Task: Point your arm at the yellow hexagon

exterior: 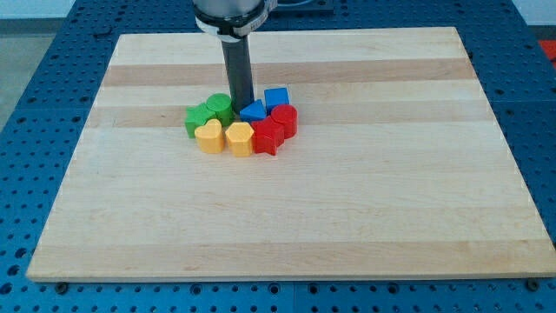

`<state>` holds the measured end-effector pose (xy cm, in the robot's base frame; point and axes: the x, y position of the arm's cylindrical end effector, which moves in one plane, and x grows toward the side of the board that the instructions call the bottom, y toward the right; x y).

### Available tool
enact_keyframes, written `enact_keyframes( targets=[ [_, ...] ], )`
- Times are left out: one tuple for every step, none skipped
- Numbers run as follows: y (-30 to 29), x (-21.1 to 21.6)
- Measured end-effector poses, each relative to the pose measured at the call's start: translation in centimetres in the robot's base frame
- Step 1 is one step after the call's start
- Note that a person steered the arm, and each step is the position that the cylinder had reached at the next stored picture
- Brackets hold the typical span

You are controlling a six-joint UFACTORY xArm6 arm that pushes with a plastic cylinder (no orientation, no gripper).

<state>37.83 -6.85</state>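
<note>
The yellow hexagon (239,137) sits in a tight cluster of blocks near the middle of the wooden board (287,217). A yellow heart-shaped block (208,136) is just to its left. My tip (241,110) is the lower end of the dark rod, which comes down from the view's top. The tip stands inside the cluster, just above the yellow hexagon, between the green blocks and the blue blocks.
Two green blocks (208,113) lie at the cluster's left. A blue cube (276,97) and a blue triangular block (254,110) lie right of the rod. A red cylinder (284,119) and a red star-like block (268,136) lie at the right. A blue perforated table surrounds the board.
</note>
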Motion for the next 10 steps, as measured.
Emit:
enact_keyframes(
  targets=[
    [0.1, 0.2],
    [-0.4, -3.2],
    [-5.4, -3.6],
    [-10.1, -1.5],
    [-13.7, 1.1],
    [-15.1, 6.1],
    [-14.0, 11.0],
    [-11.4, 12.9],
    [-8.6, 13.4],
    [-5.3, 12.8]
  ],
)
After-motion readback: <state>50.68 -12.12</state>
